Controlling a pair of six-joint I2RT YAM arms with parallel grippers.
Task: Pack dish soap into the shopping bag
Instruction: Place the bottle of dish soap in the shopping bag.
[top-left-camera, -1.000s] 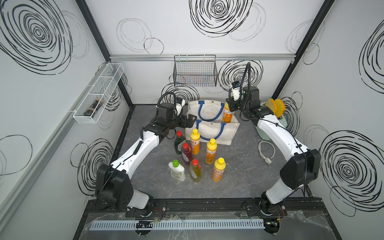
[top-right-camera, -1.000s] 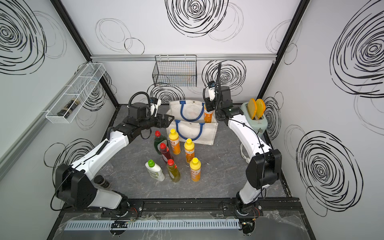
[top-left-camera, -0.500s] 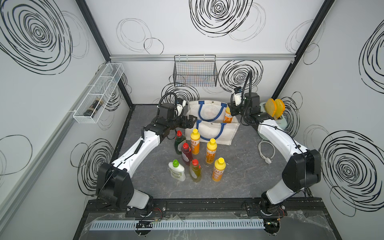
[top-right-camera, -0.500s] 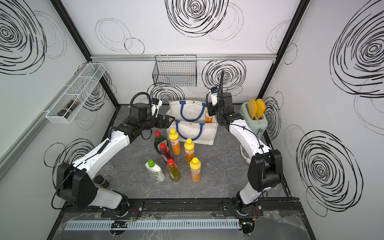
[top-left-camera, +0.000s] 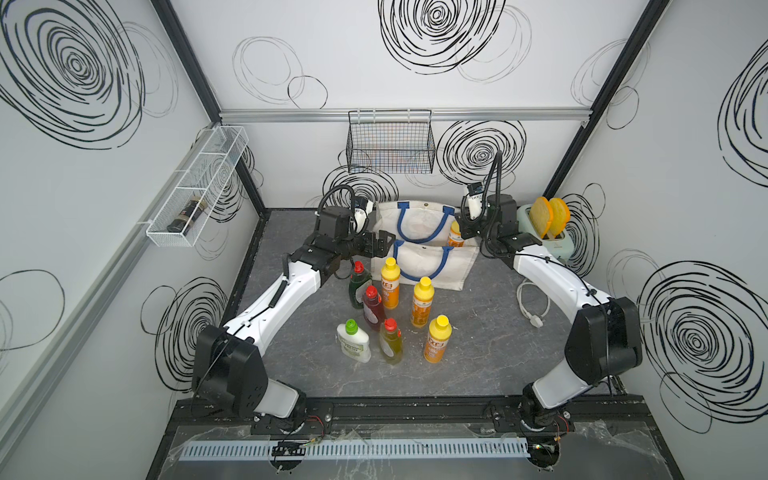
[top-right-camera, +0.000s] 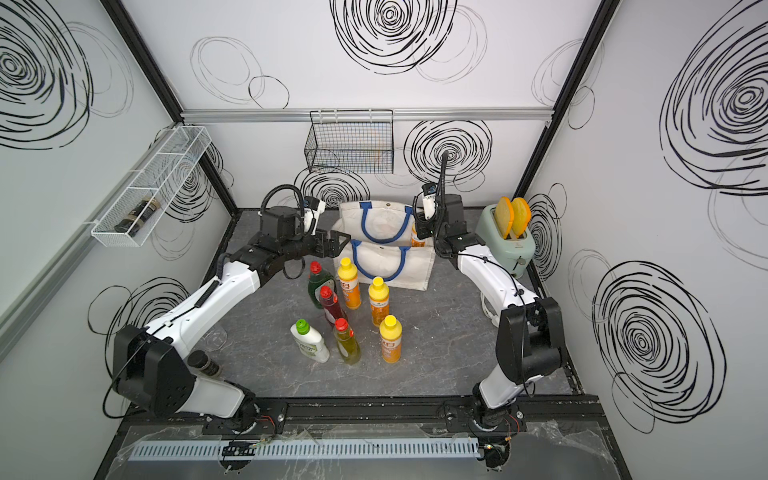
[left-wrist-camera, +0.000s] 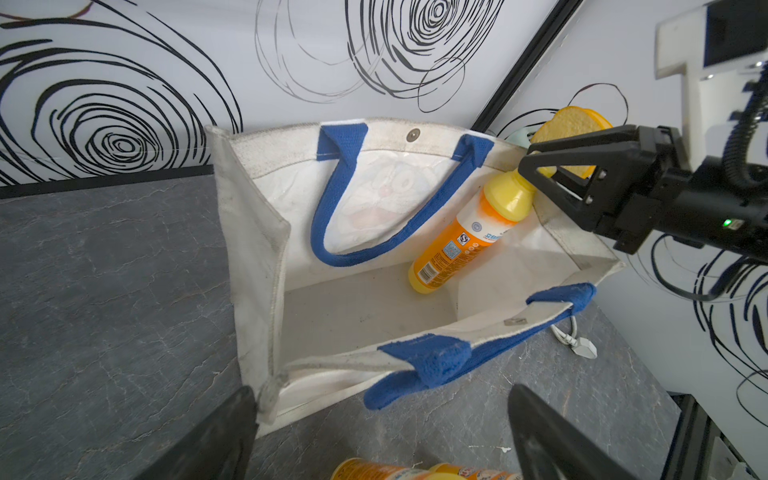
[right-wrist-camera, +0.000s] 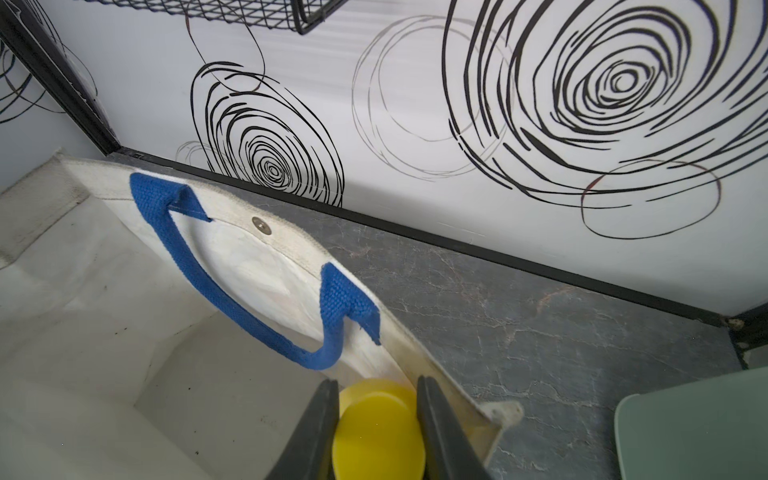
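The off-white shopping bag (top-left-camera: 432, 266) (top-right-camera: 390, 270) with blue handles stands open at the back of the table. My right gripper (right-wrist-camera: 376, 384) (top-left-camera: 463, 226) is shut on the yellow cap of an orange dish soap bottle (left-wrist-camera: 457, 245) (right-wrist-camera: 378, 432). That bottle leans inside the bag's right end, its base down by the bag floor. My left gripper (left-wrist-camera: 380, 390) (top-left-camera: 384, 243) is open and holds nothing, just outside the bag's left end. Several more bottles stand in front of the bag: orange (top-left-camera: 390, 282), dark green (top-left-camera: 358, 286), red (top-left-camera: 372, 307), yellow-green (top-left-camera: 390, 340), white (top-left-camera: 353, 340).
A pale green toaster (top-left-camera: 561, 245) with bread slices stands right of the bag, a white cable (top-left-camera: 532, 299) in front of it. A black wire basket (top-left-camera: 390, 141) hangs on the back wall, a white wire shelf (top-left-camera: 195, 191) on the left wall. A small dark jar (top-right-camera: 203, 361) lies by the left arm's base.
My right gripper has come down with the orange bottle, which now sits deeper in the bag. The left arm has hardly moved.
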